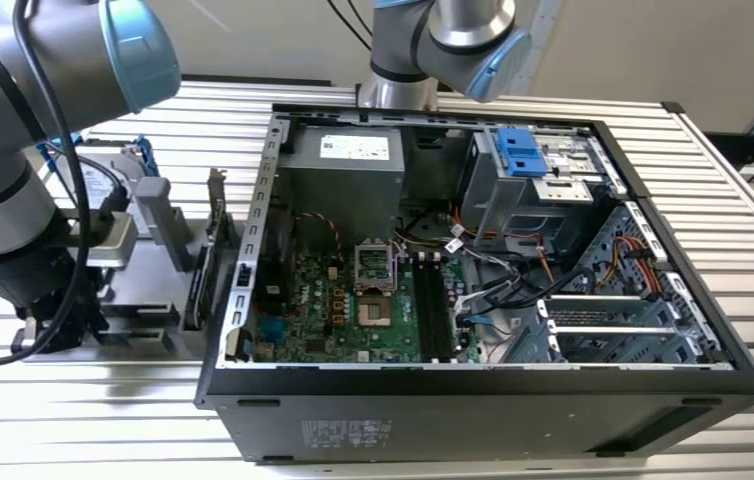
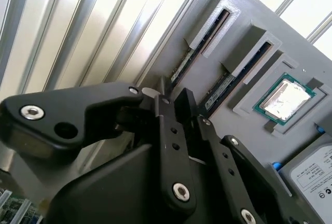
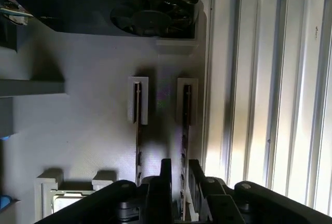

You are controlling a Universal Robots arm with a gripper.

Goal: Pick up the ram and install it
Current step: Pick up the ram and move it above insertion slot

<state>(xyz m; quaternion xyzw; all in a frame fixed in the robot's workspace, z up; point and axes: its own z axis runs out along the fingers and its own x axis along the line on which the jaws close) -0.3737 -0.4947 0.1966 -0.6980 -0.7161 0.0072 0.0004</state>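
Observation:
Two ram sticks stand on edge in grey holder slots on a grey fixture plate (image 3: 78,130). One ram (image 3: 185,125) (image 2: 179,71) is nearest the slatted table; the other ram (image 3: 138,130) (image 2: 218,92) stands beside it. My gripper (image 3: 180,180) (image 2: 175,107) is open, its black fingers (image 3: 166,175) straddling the end of the ram nearest the slats, with small gaps on both sides. In the exterior view the gripper (image 1: 64,315) hangs low over the fixture at the exterior view's left, beside the open computer case (image 1: 257,200). The black memory slots (image 1: 431,310) lie on the motherboard.
On the fixture there are also a graphics card (image 3: 129,1) (image 1: 197,270), a processor chip (image 2: 284,99) (image 3: 67,203) and a hard drive (image 2: 311,172). Cables and a drive cage (image 1: 537,170) crowd the case interior. The slatted metal table (image 3: 270,79) borders the fixture.

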